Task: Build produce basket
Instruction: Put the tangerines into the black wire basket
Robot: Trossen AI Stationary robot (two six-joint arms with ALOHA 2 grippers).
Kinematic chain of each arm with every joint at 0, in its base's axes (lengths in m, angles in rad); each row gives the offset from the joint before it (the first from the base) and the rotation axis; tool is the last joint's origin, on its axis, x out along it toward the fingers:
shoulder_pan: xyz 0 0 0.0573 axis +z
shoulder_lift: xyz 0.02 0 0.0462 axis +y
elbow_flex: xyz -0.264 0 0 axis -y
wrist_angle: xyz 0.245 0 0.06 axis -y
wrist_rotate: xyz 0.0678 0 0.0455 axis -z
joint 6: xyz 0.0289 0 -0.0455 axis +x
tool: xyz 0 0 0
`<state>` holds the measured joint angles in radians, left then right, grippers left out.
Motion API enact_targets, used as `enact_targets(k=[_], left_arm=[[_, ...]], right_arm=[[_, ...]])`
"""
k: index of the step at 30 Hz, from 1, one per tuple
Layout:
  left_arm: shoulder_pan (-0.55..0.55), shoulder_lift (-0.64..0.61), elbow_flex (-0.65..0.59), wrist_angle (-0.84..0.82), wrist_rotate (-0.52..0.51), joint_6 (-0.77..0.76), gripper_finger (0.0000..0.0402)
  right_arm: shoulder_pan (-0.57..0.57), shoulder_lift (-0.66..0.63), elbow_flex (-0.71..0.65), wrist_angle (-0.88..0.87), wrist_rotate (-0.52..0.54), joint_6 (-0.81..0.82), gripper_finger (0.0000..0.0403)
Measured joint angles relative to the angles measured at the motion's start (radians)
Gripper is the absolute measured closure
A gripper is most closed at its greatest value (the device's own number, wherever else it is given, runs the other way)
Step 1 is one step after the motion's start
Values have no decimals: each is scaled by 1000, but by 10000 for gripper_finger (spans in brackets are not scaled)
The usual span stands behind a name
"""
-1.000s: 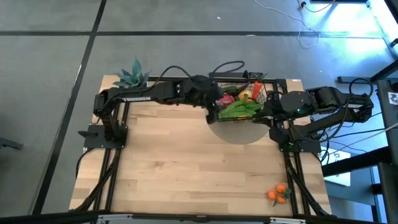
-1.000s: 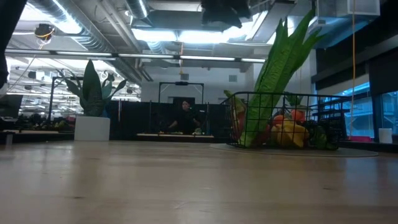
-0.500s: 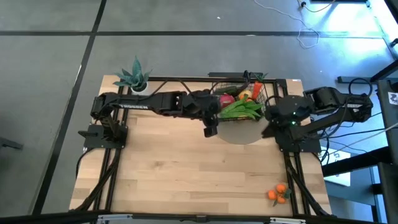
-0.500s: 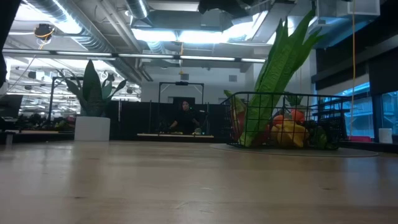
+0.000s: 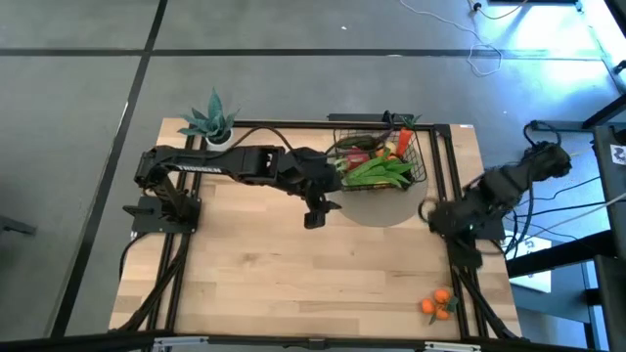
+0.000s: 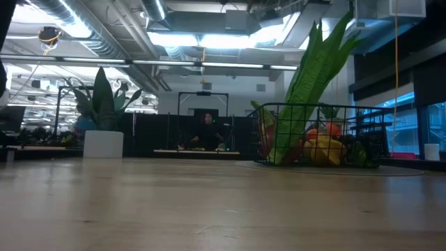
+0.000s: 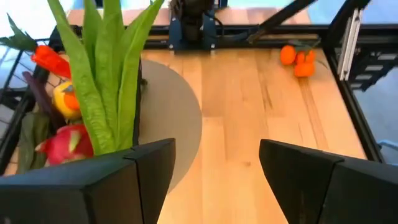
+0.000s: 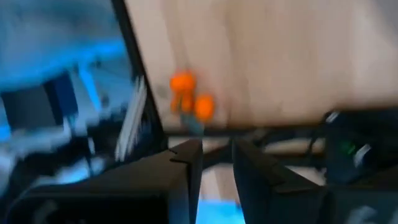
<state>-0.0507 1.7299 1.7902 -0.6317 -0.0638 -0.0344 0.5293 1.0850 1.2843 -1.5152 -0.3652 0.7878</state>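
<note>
A: From above, where does everything sit?

B: The basket (image 5: 380, 156) is at the table's (image 5: 274, 284) far edge, on a round grey mat (image 5: 377, 207), already packed with produce: corn (image 5: 377, 172), a dragon fruit, something orange. The oranges (image 5: 437, 304) are alone near the front right corner, well apart from it. I judge they are what is left to load.

A: And the arms?

B: The left gripper (image 5: 315, 217) hangs over bare wood just beside the mat. The right gripper (image 5: 428, 212) is at the table's right edge, between basket and oranges, probably placed to reach them.

A: The table-level camera?

B: Only the basket (image 6: 319, 136), the corn's leaves (image 6: 310, 77) rising tall out of it. A potted plant (image 6: 103, 118) stands on the table at left, and a person shows far behind. No gripper visible.

A: Left wrist?

B: The left gripper (image 7: 214, 168) is part open, nothing between its fingers. Beyond it are the corn leaves (image 7: 102, 68), a red-pink dragon fruit and, far off, the oranges (image 7: 297, 57).

A: Right wrist?

B: The right gripper (image 8: 214, 168) shows a narrow gap, nearly closed and empty. It faces the oranges (image 8: 189, 98), so that arm seems the one lined up for them.
</note>
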Motion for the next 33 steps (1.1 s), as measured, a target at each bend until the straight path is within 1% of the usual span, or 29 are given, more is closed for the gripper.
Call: enact_targets(k=[3, 6, 10, 12, 14, 19, 22, 29, 33], left_arm=[[-2, -21, 0, -43, -1, 11, 182], [-5, -32, -1, -76, -1, 11, 183], [-8, -43, 0, -101, -1, 11, 183], [-8, -44, -2, -112, -1, 11, 183], [-10, -48, -1, -108, -1, 11, 183], [-16, -47, -1, -120, -2, 12, 183], [-16, -48, -1, -120, -1, 12, 183], [-15, -47, -1, -120, -2, 11, 183], [-16, -47, -1, -120, -1, 11, 183]], right_arm=[[84, 7, -96, 57, -98, 50, 324], [150, 12, -194, 224, -169, 100, 324], [207, 17, -319, 508, -180, 208, 324], [225, 27, -375, 604, -179, 282, 324], [243, 43, -424, 662, -178, 372, 324], [271, 94, -519, 762, -186, 577, 324], [275, 124, -540, 808, -186, 675, 324], [275, 210, -542, 918, -188, 829, 324], [276, 265, -542, 919, -189, 854, 324]])
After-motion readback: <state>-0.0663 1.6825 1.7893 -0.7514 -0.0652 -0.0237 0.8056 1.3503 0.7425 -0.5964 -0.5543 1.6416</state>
